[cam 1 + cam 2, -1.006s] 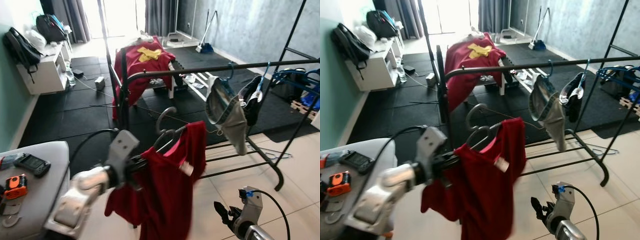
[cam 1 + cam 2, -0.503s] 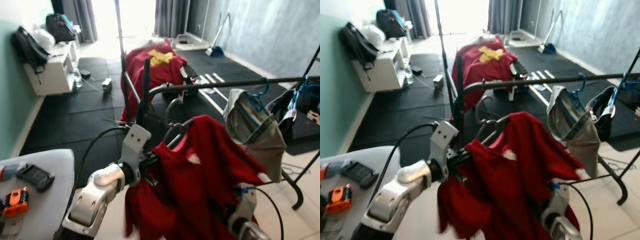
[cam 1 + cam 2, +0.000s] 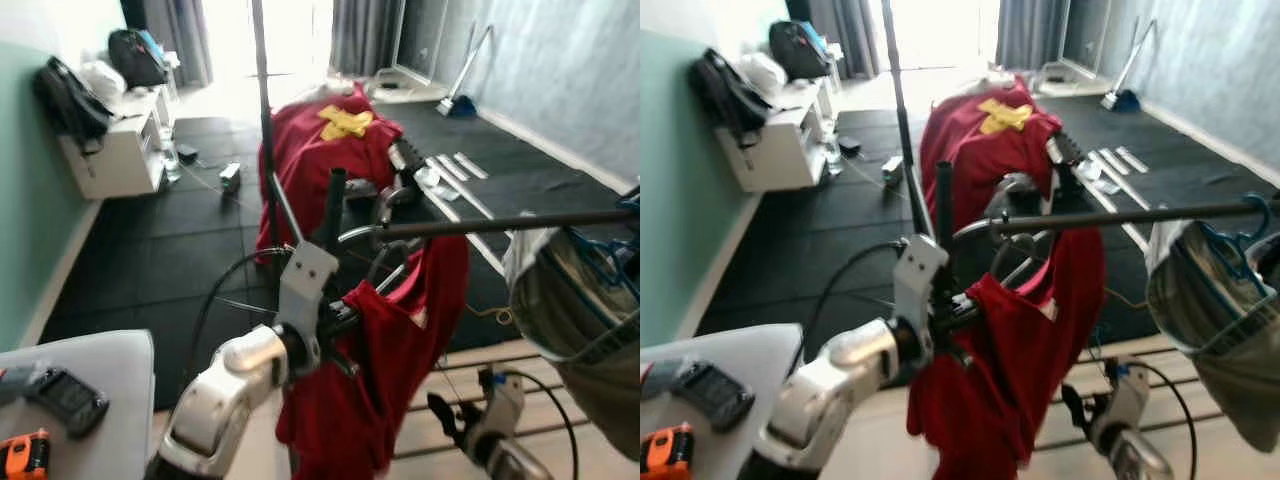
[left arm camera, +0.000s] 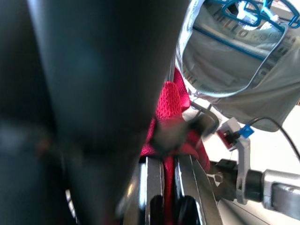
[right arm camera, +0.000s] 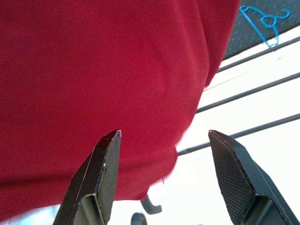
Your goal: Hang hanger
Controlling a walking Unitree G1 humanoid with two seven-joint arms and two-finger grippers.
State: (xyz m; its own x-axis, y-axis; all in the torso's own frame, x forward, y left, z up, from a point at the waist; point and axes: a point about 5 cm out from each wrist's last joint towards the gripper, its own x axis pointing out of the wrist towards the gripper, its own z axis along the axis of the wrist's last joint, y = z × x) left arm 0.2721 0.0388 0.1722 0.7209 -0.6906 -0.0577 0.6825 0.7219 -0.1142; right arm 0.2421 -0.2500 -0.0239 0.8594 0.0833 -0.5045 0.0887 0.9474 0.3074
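My left gripper is shut on a hanger that carries a red shirt. It holds them up beside the black clothes rail, with the hanger's hook close to the rail's left end. In the left wrist view the fingers clamp the hanger's arm with red cloth bunched between them. My right gripper hangs low beside the shirt's hem; in its wrist view it is open, nothing held, facing the red shirt.
A grey garment on a blue hanger hangs on the rail at right. The rack's upright post stands just behind my left gripper. Another red garment is draped further back. A grey table with a phone is at lower left.
The camera has shifted left and nearer the rack. My left gripper has carried the shirt and hanger up to the rail's left end. The shirt now hangs narrower, uncovering my right gripper.
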